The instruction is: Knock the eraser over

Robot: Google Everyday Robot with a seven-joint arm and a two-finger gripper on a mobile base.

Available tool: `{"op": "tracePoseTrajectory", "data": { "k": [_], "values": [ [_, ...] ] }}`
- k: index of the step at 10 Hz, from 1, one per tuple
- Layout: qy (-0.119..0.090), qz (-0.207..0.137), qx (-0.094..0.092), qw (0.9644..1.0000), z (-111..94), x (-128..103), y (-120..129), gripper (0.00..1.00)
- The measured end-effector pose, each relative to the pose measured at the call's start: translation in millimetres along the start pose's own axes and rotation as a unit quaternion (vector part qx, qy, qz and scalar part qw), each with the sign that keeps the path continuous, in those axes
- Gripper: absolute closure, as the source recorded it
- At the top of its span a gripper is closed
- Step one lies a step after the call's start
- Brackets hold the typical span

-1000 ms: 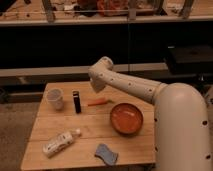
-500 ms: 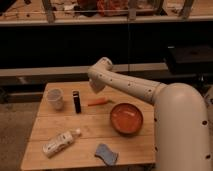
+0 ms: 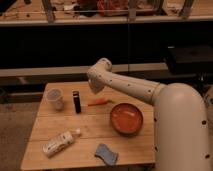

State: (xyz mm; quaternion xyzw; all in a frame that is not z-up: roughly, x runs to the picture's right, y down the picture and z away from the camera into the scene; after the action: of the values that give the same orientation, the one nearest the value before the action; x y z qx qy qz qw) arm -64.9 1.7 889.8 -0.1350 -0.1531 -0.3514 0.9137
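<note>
The white arm is extended from the lower right across the wooden table, bent at an elbow above the table's far edge, with the gripper hung just right of and above the eraser. Whether its jaws are open or closed cannot be told. The eraser is stood upright near the back of the table, between the clear cup and the orange stick.

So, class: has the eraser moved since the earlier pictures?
No. The eraser stands upright beside the cup, as before; the hand hangs above the table.
</note>
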Motion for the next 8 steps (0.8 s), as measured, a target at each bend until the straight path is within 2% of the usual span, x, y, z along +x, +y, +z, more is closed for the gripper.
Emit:
{"op": "tracePoseTrajectory", "data": {
  "k": [8],
  "values": [
    [-0.008, -0.013, 0.006, 0.9999, 4.2, -8.6, -3.5, 0.91]
  ]
}}
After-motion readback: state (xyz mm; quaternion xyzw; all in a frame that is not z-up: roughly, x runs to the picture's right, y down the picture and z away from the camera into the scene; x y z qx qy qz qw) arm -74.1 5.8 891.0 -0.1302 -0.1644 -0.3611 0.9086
